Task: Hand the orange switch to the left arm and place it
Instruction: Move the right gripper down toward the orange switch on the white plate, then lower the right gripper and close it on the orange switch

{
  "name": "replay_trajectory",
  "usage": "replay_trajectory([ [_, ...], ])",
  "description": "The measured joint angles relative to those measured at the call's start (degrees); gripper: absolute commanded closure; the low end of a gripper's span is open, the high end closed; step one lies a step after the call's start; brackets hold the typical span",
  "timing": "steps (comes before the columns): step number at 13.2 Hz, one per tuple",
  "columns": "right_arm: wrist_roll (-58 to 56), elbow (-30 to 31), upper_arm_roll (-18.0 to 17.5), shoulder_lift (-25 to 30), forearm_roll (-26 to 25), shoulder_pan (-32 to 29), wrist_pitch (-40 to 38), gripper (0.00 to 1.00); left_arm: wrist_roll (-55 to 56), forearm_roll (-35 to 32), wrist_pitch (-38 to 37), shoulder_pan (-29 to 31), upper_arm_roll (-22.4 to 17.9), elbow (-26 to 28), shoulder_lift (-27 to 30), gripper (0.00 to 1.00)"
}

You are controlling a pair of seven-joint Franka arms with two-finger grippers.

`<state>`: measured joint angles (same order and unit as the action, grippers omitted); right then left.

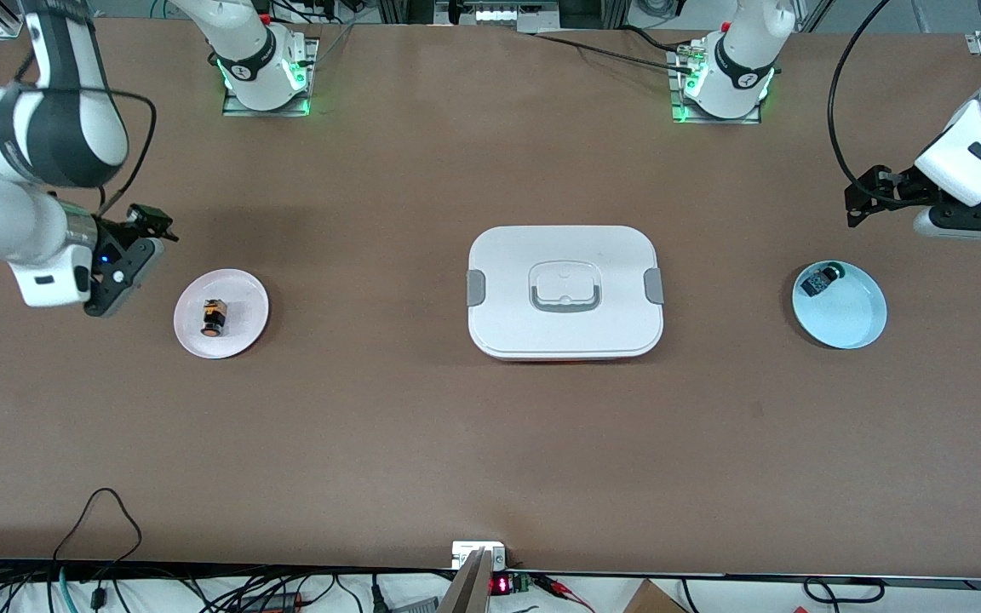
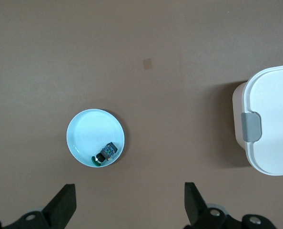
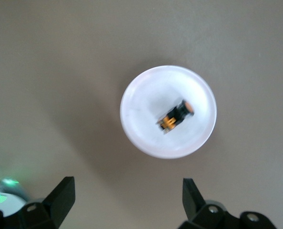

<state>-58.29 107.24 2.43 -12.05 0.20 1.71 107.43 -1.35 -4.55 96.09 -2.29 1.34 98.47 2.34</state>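
Note:
The orange switch [image 1: 214,317] [image 3: 176,117] lies on its side on a small pale pink plate [image 1: 239,294] [image 3: 146,100] toward the right arm's end of the table. My right gripper [image 3: 127,184] [image 1: 116,285] hangs open and empty over bare table beside that plate. The white lidded box [image 1: 507,255] [image 2: 275,124] sits in the middle of the table. My left gripper [image 2: 130,187] [image 1: 967,223] hangs open and empty over bare table beside a light blue plate [image 1: 857,323] [image 2: 86,129] toward the left arm's end.
A small black-and-grey part with a green tip [image 1: 820,278] [image 2: 105,153] lies in the blue plate. Cables and electronics run along the table's edge nearest the front camera.

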Motion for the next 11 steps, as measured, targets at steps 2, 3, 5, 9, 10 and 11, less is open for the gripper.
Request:
replay_trajectory([
  [2,-8.64,4.94,0.00,-1.59,-0.02,-0.72,10.43,0.00,0.00,0.00,0.00,0.00,0.00,0.00,0.00,0.00],
  [3,-12.30,7.56,0.00,-2.04,-0.05,-0.95,15.35,0.00,0.00,0.00,0.00,0.00,0.00,-0.01,0.00,0.00],
  [5,-18.80,11.71,-0.02,-3.33,-0.06,-1.04,23.47,0.00,0.00,0.00,0.00,0.00,0.01,-0.01,0.00,0.00],
  [9,-24.37,13.81,-0.04,-9.10,-0.07,-1.04,34.16,0.00,0.00,0.00,0.00,0.00,0.01,-0.02,0.00,0.00],
  [10,-24.91,14.43,-0.05,-10.37,-0.07,-1.05,36.91,0.00,0.00,0.00,0.00,0.00,0.01,-0.02,0.00,0.00],
  [11,-25.23,15.13,-0.06,-11.23,-0.07,-1.04,38.88,0.00,0.00,0.00,0.00,0.00,0.01,-0.02,0.00,0.00],
])
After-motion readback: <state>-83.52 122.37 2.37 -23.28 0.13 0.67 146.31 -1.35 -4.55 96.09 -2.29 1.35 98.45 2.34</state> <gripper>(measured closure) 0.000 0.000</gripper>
